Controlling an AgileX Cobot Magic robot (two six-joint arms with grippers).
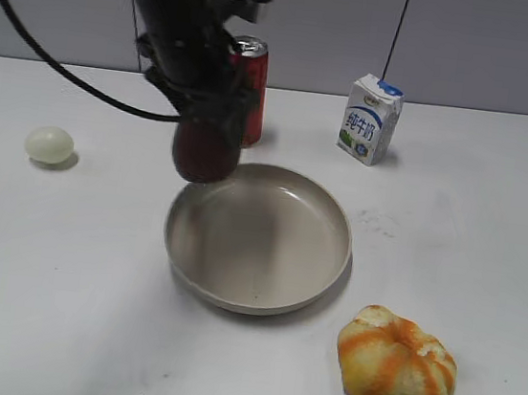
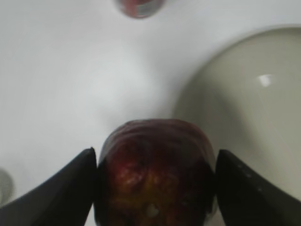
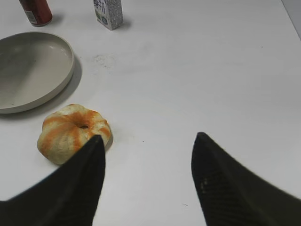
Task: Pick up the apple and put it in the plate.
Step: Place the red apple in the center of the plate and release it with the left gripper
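The left gripper (image 2: 153, 188) is clamping the apple (image 2: 155, 174) between its fingers, seemingly just outside the plate (image 2: 244, 108) rim, so it should be carrying inward before lowering and releasing.

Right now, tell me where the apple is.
The apple is held in the left claw, off the table above the plate's far-left rim in the exterior view, just in front of the red can.

Maroon apple (image 1: 205, 155) held above beige plate's (image 1: 259, 238) far-left rim
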